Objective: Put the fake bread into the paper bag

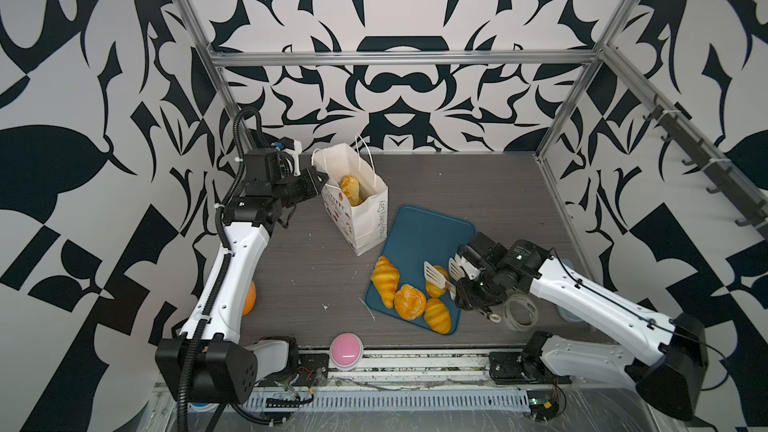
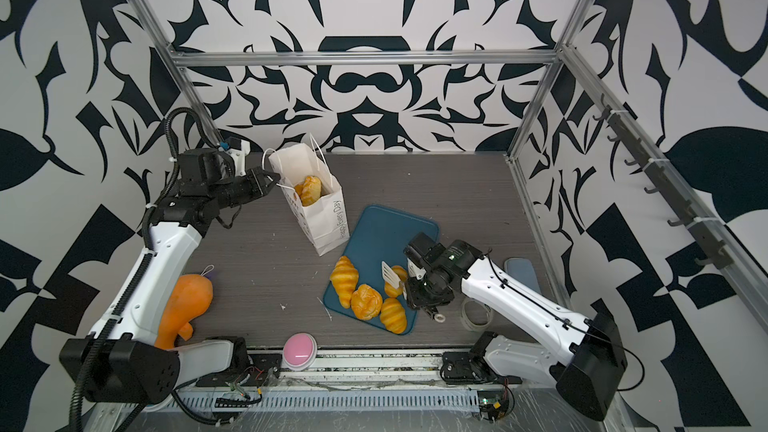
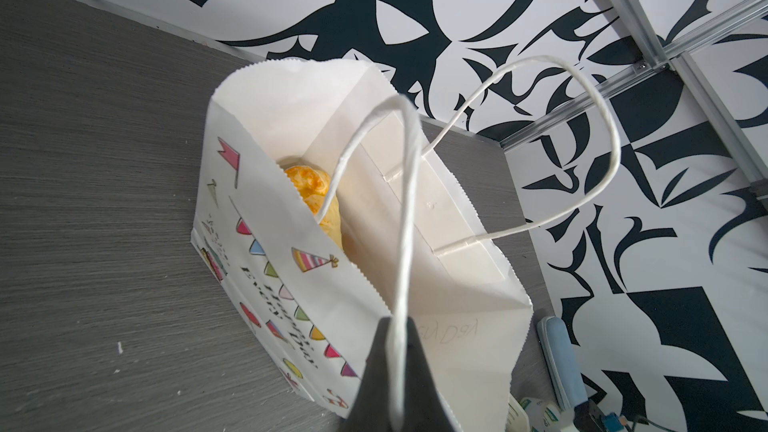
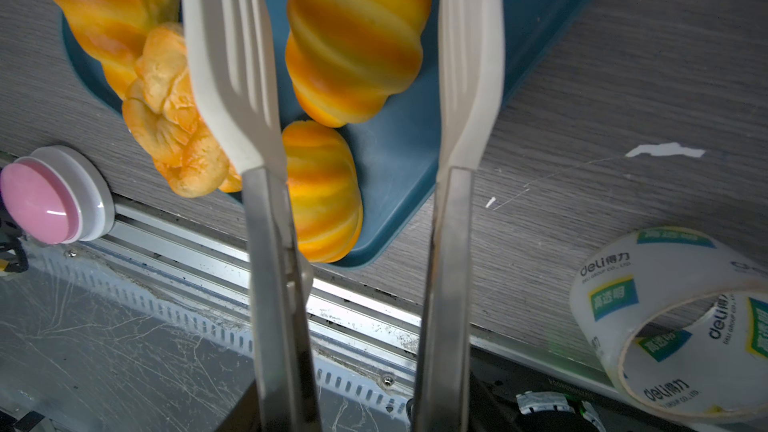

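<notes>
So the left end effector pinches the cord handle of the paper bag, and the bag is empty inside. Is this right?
Not quite. The left end effector does pinch the cord handle of the paper bag, but the bag is not empty: golden fake bread already lies inside it. The left wrist view shows this, and so do both top views.

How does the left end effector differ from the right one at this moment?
The left end effector is shut on a cord handle of the paper bag; the right end effector holds white tongs. The left one stands high beside the bag's mouth; the right one reaches over the blue tray, the tongs' blades open on either side of a croissant. Both hold something.
</notes>
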`<state>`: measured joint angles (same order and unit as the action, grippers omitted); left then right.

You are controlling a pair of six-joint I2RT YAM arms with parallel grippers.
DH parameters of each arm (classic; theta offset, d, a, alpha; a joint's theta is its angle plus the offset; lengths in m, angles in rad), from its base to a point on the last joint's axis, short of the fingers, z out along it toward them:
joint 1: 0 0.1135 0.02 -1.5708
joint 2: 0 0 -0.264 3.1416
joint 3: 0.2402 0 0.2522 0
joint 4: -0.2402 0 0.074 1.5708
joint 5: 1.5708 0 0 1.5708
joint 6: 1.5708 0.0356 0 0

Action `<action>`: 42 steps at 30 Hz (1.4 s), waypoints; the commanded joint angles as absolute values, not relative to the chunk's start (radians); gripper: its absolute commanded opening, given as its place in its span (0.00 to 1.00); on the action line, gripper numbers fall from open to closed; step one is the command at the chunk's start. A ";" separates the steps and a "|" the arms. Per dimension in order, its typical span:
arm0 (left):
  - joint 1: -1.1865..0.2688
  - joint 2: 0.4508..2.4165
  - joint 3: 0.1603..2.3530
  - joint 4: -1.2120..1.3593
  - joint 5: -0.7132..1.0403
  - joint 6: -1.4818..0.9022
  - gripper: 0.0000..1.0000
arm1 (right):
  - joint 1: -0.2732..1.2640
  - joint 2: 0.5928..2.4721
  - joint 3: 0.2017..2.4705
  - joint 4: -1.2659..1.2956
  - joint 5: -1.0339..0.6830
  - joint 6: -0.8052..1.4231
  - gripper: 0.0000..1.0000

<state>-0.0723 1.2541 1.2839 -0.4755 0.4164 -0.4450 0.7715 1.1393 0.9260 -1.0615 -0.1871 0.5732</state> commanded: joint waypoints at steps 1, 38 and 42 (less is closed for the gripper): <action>-0.071 1.255 1.269 -0.472 0.431 -0.448 0.00 | 0.783 1.123 0.926 -1.061 -0.201 0.581 0.52; -0.071 1.262 1.269 -0.470 0.434 -0.449 0.00 | 0.803 1.119 1.013 -1.020 -0.105 0.589 0.37; -0.071 1.264 1.269 -0.471 0.434 -0.450 0.00 | 0.802 1.124 1.039 -0.981 -0.095 0.588 0.37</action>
